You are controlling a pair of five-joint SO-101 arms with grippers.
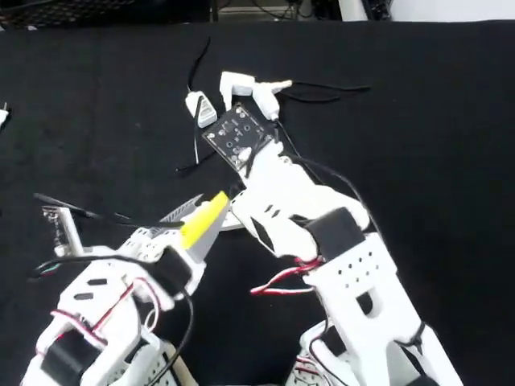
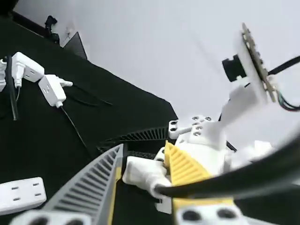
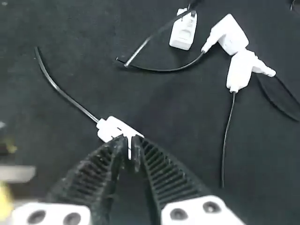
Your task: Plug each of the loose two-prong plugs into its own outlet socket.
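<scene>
Our right jaws are shut above a white plug lying on the black counter. Our left jaws grasp a white corded piece. Another plug lies well apart.

My right gripper hides the front of the plug. From above, my right arm covers that plug. A white socket is cut by the edge.

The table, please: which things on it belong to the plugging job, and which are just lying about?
Job: plug below right gripper, loose plug, outlet socket, second socket, white piece (plug or socket, unclear).
Lying about: small white item at the table edge, too small to identify.
</scene>
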